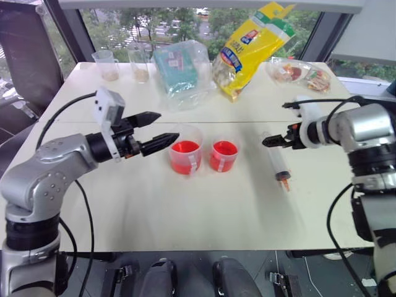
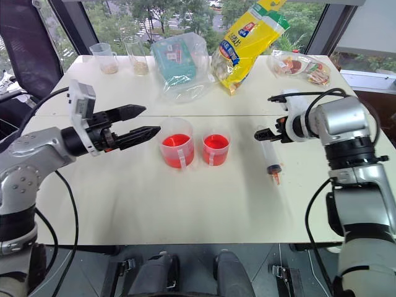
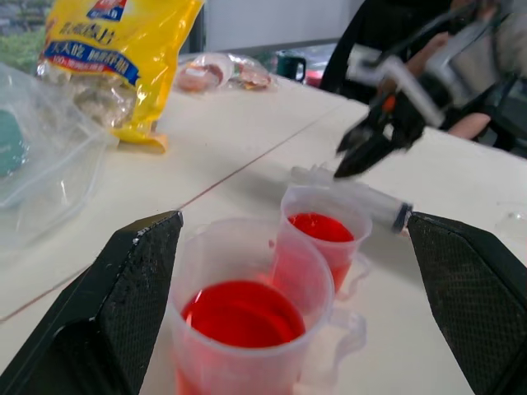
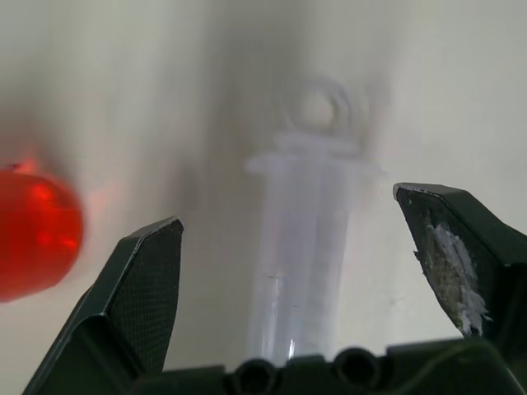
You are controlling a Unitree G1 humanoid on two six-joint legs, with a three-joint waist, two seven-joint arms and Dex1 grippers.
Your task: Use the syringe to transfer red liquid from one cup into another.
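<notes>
Syringe (image 1: pixel 279 162) lies flat on the desk (image 1: pixel 185 210), orange tip toward the robot and plunger end toward the far side, well right of both cups and apart from them. Right gripper (image 1: pixel 270 142) hovers just over the plunger end with its jaws spread wide, closed on nothing; the right wrist view looks straight down the barrel between the two fingers, so the syringe reads as free on the desk, not held. Taller cup (image 1: pixel 185 150) and shorter cup (image 1: pixel 224 155) stand side by side near the desk's middle, close together, each with a clear handle and each holding red liquid (image 1: pixel 184 148), which suggests the transfer is largely done. Left gripper (image 1: pixel 159 129) sits level just left of the taller cup, jaws wide apart, one finger on either side of the cup's line in the left wrist view but not touching it; this placement looks suited to steadying the cup. Farther back stand two handled beakers (image 1: pixel 107 64), a clear bag with a teal pack (image 1: pixel 179 71), a yellow snack bag (image 1: pixel 250 46) and a small packet of snacks (image 1: pixel 299 73), all clear of the work.
</notes>
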